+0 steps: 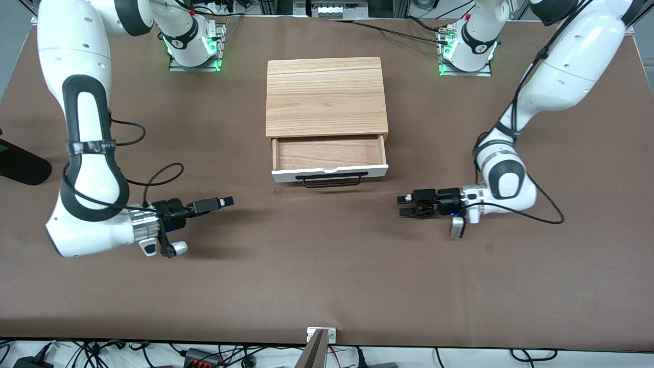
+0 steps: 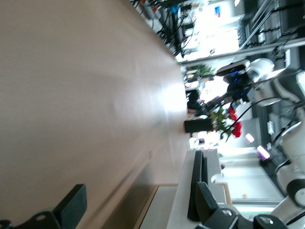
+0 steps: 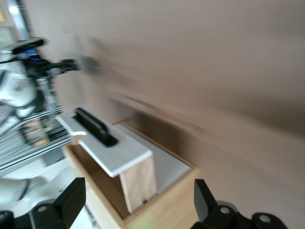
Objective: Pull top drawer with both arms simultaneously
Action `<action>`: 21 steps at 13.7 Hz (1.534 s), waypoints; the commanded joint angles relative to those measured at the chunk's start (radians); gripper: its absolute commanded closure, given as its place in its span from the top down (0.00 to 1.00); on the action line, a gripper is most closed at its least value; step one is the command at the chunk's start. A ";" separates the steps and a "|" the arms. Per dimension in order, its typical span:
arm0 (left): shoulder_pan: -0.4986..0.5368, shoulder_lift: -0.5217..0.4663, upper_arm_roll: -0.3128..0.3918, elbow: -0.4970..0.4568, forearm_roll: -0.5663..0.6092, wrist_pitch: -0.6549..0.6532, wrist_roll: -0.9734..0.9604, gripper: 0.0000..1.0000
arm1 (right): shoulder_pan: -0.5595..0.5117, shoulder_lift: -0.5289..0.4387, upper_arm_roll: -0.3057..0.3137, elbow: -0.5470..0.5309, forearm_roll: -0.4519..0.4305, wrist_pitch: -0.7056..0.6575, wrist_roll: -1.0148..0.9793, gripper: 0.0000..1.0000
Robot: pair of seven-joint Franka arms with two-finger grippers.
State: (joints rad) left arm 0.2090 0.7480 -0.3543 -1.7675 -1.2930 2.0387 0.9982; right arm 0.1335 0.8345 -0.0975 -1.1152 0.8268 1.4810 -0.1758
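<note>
Basically the pull looks done: the top drawer [image 1: 329,158] stands out of the wooden cabinet [image 1: 326,97] at mid-surface, its reddish-brown floor showing, its white front and black bar handle [image 1: 332,180] facing the front camera. How much travel is left you can't tell from these views.

Neither arm is on the handle. The left gripper [image 1: 406,205] hangs low over the surface [image 1: 327,286] toward the left arm's end, well apart from the drawer, fingers [image 2: 71,207] spread wide with nothing between them. The right gripper [image 1: 228,201] sits well above the surface toward the right arm's end, fingers [image 3: 71,202] wide and empty. Both point in toward the drawer front.

If you judge the drawer far enough out, what's left is just backing the arms off. If not, both need to go back onto the handle, one at each end.

Around it:
- a dark object [image 1: 23,163] at the surface's edge by the right arm, well apart
- loose cables trailing from both wrists over the surface

Nothing lies between either gripper and the handle.
</note>
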 commanded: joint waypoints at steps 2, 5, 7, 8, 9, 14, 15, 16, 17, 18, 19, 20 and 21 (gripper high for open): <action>0.029 -0.139 -0.002 -0.013 0.231 -0.009 -0.221 1.00 | 0.015 -0.090 -0.030 -0.002 -0.306 -0.011 0.082 1.00; 0.069 -0.196 -0.002 0.034 0.517 -0.046 -0.250 1.00 | 0.032 -0.190 -0.025 -0.003 -0.556 -0.022 0.151 1.00; 0.116 -0.199 -0.002 0.124 0.650 -0.179 -0.291 1.00 | 0.047 -0.242 -0.028 -0.002 -0.651 -0.063 0.192 1.00; 0.134 -0.202 -0.002 0.173 0.700 -0.246 -0.323 1.00 | 0.048 -0.267 -0.028 -0.002 -0.684 -0.065 0.211 1.00; 0.139 -0.213 -0.002 0.228 0.766 -0.321 -0.364 1.00 | 0.048 -0.287 -0.030 -0.002 -0.718 -0.064 0.211 1.00; 0.158 -0.324 -0.006 0.382 1.066 -0.512 -0.539 1.00 | -0.053 -0.411 -0.039 -0.037 -0.755 -0.035 0.205 1.00; 0.158 -0.363 -0.003 0.381 1.084 -0.520 -0.540 1.00 | -0.073 -0.440 -0.036 -0.067 -0.753 0.000 0.213 1.00; 0.156 -0.396 -0.002 0.381 1.092 -0.546 -0.562 1.00 | -0.107 -0.475 -0.009 -0.113 -0.753 0.056 0.204 1.00; 0.158 -0.424 -0.002 0.382 1.122 -0.589 -0.613 1.00 | -0.150 -0.515 0.039 -0.155 -0.767 0.100 0.199 1.00; 0.158 -0.438 -0.006 0.387 1.202 -0.615 -0.628 1.00 | -0.161 -0.538 0.071 -0.173 -0.812 0.110 0.199 1.00; 0.158 -0.456 -0.014 0.388 1.268 -0.620 -0.641 1.00 | -0.153 -0.549 0.078 -0.173 -0.854 0.096 0.202 1.00; 0.153 -0.475 -0.014 0.390 1.302 -0.621 -0.658 1.00 | -0.141 -0.557 0.078 -0.173 -0.868 0.076 0.203 1.00; 0.156 -0.483 -0.009 0.390 1.307 -0.621 -0.685 1.00 | -0.140 -0.563 0.078 -0.178 -0.877 0.061 0.200 1.00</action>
State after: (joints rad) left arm 0.3629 0.2912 -0.3589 -1.3735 -0.0357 1.4295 0.3615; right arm -0.0096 0.3223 -0.0426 -1.2348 -0.0124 1.5480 0.0128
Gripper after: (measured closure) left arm 0.000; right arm 0.000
